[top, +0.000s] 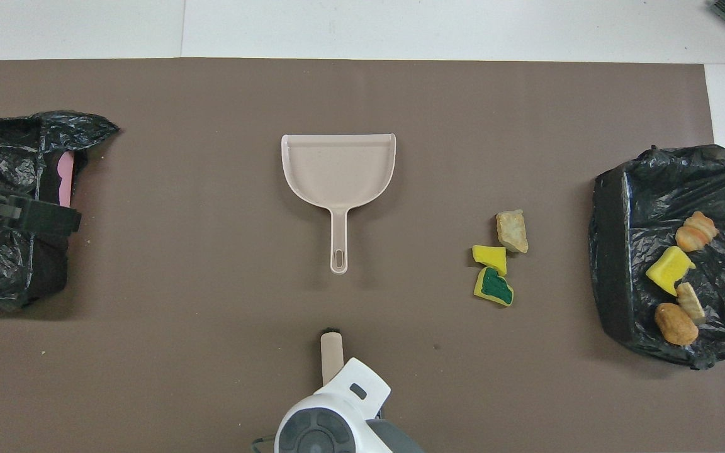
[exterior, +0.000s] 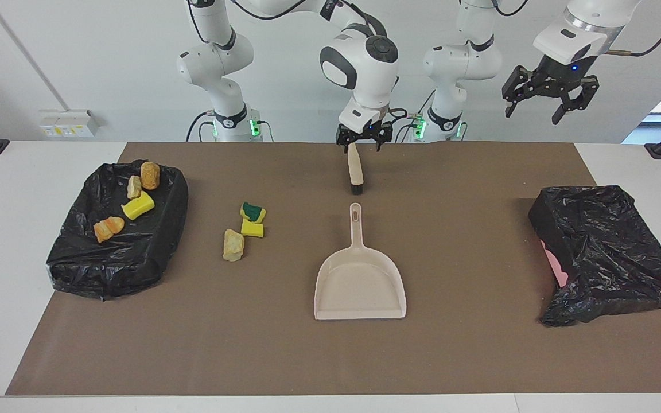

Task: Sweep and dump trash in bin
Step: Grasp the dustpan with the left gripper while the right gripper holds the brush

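Trash sits in two groups: three scraps lie loose on the brown mat, and four more lie in the black-lined bin at the right arm's end of the table. The loose three are a yellow sponge chunk with a green layer, a plain yellow chunk touching it, and a tan crumbly lump just beside them. They look light and spongy (likely to roll or skitter under a hard stroke).

The right gripper has its fingers open at the top of a small brush, which stands nearly upright with its dark bristles down at the mat. The beige plastic dustpan, smooth with a shallow lip and a slotted handle, lies flat, mouth pointing away from the robots, with no gripper on it.

My worry is that the scraps are well apart from the pan, so a long sweep could scatter them, and the unheld pan may slide when they hit its lip. The tan lump could shed crumbs.

The left gripper moves high over the second black-bagged bin, fingers spread, holding nothing. The bags are glossy, crinkled film.
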You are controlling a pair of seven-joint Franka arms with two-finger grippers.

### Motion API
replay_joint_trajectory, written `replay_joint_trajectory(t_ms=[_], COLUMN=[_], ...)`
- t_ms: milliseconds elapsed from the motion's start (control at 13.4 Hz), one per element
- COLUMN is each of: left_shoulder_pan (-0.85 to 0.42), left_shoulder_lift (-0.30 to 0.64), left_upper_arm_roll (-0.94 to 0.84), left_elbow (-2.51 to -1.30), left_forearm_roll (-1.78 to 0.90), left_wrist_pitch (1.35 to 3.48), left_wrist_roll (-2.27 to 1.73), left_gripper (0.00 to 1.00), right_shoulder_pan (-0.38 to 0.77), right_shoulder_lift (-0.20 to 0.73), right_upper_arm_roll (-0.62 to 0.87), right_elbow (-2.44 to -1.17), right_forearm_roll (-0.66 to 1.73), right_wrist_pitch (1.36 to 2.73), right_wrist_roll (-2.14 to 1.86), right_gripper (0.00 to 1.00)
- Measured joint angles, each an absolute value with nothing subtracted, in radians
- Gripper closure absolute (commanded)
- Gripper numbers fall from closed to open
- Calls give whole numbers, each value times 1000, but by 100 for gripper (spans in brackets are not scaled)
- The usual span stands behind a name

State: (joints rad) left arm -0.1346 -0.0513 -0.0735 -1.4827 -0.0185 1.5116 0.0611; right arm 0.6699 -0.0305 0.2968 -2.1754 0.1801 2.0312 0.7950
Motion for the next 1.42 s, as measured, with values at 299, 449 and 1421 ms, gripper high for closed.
replay_joint_trajectory(t_ms=[299,449,1421], left_shoulder_pan=[-310,-352,-546], left_shoulder_lift=[33,71,330], left_upper_arm_roll=[-81,-81,-78], left_elbow=[-1547,-1600,-1741], left_forearm_roll=[-20,-20,-19], left_wrist_pitch=[1679,1783,2149], left_wrist_roll=[-136,-168,-398], left_gripper=[0,0,0], right_shoulder_pan=[753,757,754], right_shoulder_lift=[-96,-92,-79], right_upper_arm_roll=[297,296,293], right_elbow=[-2359,-2401,-2413], right_forearm_roll=[218,219,249], right_wrist_pitch=[2183,2232,2265], right_wrist_roll=[795,795,794], right_gripper=[0,0,100])
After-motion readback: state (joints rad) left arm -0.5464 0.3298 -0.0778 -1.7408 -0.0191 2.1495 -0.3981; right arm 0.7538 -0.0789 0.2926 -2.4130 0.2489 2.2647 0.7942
